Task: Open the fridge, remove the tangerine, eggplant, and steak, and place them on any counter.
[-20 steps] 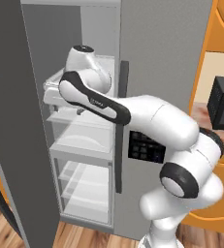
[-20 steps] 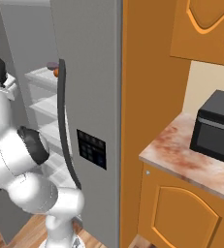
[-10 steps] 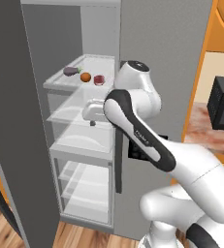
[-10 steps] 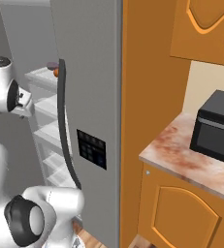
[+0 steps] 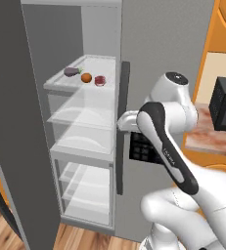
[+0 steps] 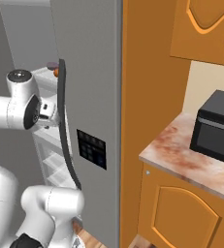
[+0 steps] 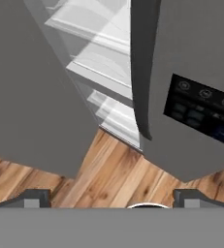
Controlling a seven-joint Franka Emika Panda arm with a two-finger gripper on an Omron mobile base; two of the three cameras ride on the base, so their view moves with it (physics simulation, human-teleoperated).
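The fridge [image 5: 168, 39] stands with its left door [image 5: 11, 122] swung open and its right door shut. On the upper white shelf lie the dark purple eggplant [image 5: 72, 72], the orange tangerine [image 5: 86, 77] and the reddish steak [image 5: 100, 80], side by side. My gripper [image 5: 124, 123] hangs below and right of them, beside the right door's dark handle [image 5: 122, 122], clear of the shelf. In the hand view the gripper [image 7: 112, 198] is open, fingertips [image 7: 33, 197] far apart with nothing between, looking down at the shelves and wooden floor. The marbled counter [image 6: 181, 155] lies right of the fridge.
A black microwave [image 6: 217, 127] sits on the counter. An orange tall cabinet [image 6: 147, 72] adjoins the fridge, with upper cabinets [image 6: 210, 24] above the counter. A dark control panel [image 7: 200, 111] is set in the right door. Lower shelves and drawers [image 5: 85, 190] are bare.
The arm has swung from in front of the shelves to the right, out before the right door's handle, uncovering the three foods. The gripper stayed open.
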